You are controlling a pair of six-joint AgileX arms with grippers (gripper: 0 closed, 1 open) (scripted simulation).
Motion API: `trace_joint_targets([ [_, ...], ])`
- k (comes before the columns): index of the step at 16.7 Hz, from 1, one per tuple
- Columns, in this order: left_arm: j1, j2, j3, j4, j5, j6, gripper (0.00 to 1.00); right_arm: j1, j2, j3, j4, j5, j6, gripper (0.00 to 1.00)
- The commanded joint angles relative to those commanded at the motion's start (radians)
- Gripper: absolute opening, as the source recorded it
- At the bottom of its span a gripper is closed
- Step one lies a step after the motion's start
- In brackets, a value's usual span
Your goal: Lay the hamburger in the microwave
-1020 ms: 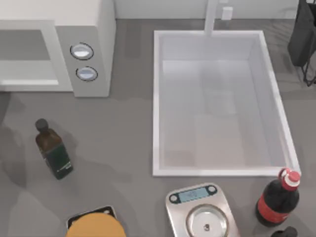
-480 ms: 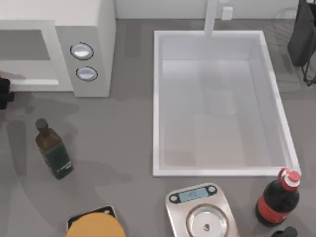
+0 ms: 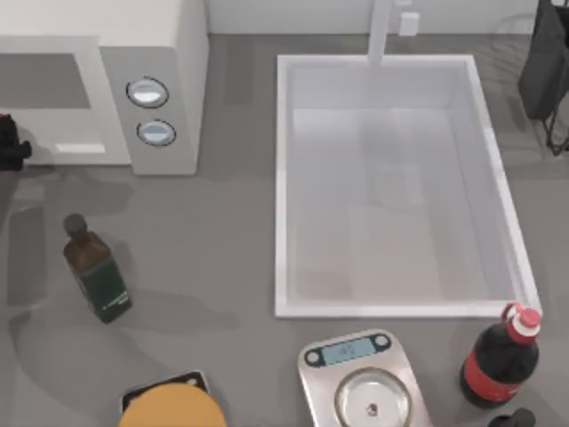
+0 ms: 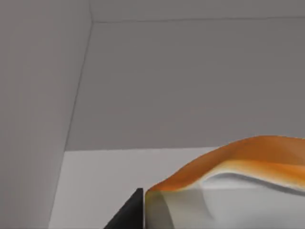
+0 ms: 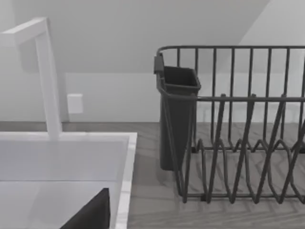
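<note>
The microwave (image 3: 173,40) stands at the back left of the table, its grey cavity open toward the left edge and two silvery knobs (image 3: 148,92) on its side panel. My left gripper (image 3: 8,142) is a dark shape at the table's left edge, right at the cavity's mouth. In the left wrist view the hamburger (image 4: 238,162), orange on top and pale below, sits pressed against a dark fingertip (image 4: 131,215), with the microwave's grey inner walls (image 4: 190,81) behind it. My right arm is parked at the front right, with one dark fingertip (image 5: 91,214) showing.
A white sink (image 3: 283,178) with a faucet (image 3: 380,31) fills the middle. A dark green bottle (image 3: 96,269) stands at front left, with a yellow-orange dome (image 3: 171,411) near the front edge. A steel scale (image 3: 360,384), a cola bottle (image 3: 500,359) and a dish rack (image 5: 238,124) are on the right.
My left gripper has come into the top view at the left edge and moved back toward the microwave's opening. Its shadow has shifted across the table. Nothing else has moved.
</note>
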Motion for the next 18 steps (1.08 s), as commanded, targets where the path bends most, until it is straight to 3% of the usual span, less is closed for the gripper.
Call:
trace_joint_targets([
  [10, 0.005, 0.020, 0.021, 0.034, -0.013, -0.026, 0.00, 0.000, 0.000, 0.000, 0.000, 0.000, 0.000, 1.00],
  [18, -0.033, 0.200, 0.334, -0.087, -0.037, -0.036, 0.00, 0.000, 0.000, 0.000, 0.000, 0.000, 0.000, 1.00],
])
